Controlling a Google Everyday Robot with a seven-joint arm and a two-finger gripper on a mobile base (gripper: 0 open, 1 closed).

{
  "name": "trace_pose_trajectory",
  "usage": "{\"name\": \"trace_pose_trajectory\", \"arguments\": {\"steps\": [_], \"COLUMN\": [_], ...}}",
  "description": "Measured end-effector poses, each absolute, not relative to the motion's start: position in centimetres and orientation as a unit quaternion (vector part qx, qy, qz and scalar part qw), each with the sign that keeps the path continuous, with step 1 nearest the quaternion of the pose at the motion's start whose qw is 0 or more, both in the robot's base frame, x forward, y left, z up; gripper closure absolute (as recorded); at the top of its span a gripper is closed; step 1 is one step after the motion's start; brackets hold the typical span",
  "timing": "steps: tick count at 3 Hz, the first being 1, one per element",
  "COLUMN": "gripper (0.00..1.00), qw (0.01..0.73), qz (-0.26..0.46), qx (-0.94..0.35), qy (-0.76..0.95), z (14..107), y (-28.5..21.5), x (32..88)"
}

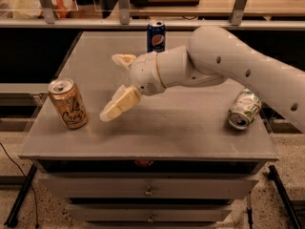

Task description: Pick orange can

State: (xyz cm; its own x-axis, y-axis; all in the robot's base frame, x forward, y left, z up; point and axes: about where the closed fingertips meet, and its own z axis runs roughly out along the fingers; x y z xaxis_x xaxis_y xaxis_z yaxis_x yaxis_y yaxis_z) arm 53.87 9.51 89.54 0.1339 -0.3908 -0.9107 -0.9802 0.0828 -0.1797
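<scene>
We lose the arm [248, 73] off the right; it covers part of the pale can [244, 110] at the table's [190, 125] right edge. Gripper [117, 84] hangs over the left half.

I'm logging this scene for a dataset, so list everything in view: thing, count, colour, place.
orange can: one, orange-tan, upright near the table's left edge in view
blue can: one, blue, upright at the far edge
green can: one, pale green and white, on its side near the right edge
table: one, grey top, centre of view
drawers: at least two, grey, under the tabletop
arm: one, white, reaching in from the right over the table
gripper: one, cream fingers, open, above the table beside the orange can, not touching it
</scene>
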Motion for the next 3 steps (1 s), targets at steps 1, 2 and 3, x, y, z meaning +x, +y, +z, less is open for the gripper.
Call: {"name": "trace_pose_trajectory", "arguments": {"steps": [1,2,3], "gripper": [0.0,0.0,0.0], "qw": [0.456,0.444,0.425], "qz": [0.347,0.377,0.407], "qx": [-0.61,-0.624,-0.632], "qy": [0.548,0.521,0.503], "z": [90.0,90.1,89.6], "y": [12.4,15.0,17.1], "x": [52.6,51.3,50.3]}}
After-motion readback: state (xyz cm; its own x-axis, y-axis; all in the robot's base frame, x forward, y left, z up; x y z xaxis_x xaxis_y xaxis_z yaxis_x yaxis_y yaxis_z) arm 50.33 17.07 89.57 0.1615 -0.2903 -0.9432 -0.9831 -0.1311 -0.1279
